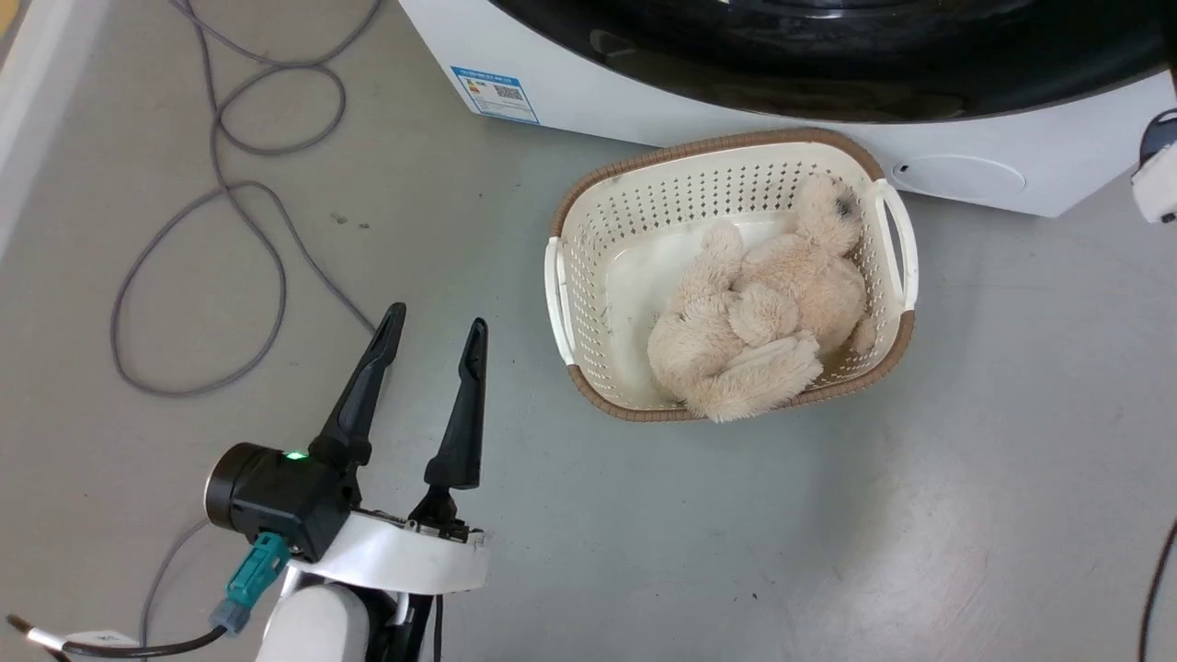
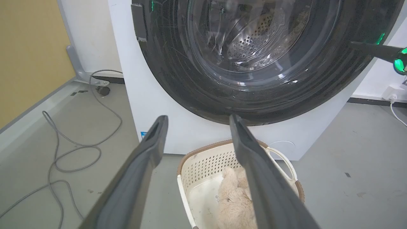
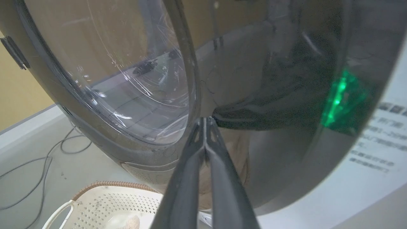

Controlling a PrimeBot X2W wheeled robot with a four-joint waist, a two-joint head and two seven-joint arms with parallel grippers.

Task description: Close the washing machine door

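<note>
The washing machine (image 1: 644, 101) is a white box, and its blue sticker (image 1: 495, 94) sits low on the front. The washing machine door (image 2: 190, 79), a glossy black disc with a clear glass bowl, lies against the machine's front; the steel drum shows through the glass. My right gripper (image 3: 206, 120) is shut with nothing in it, fingertips pressed on the door's dark outer face (image 3: 270, 79) near its right rim. One of its fingers (image 2: 372, 50) crosses the left wrist view. My left gripper (image 1: 434, 326) hangs open over the floor, well short of the machine.
A cream perforated basket (image 1: 708, 147) holding a beige plush toy (image 1: 763, 313) stands on the grey floor right before the machine, under the door. Grey cable (image 1: 230, 184) loops over the floor at the left. A yellow wall (image 2: 28, 57) rises further left.
</note>
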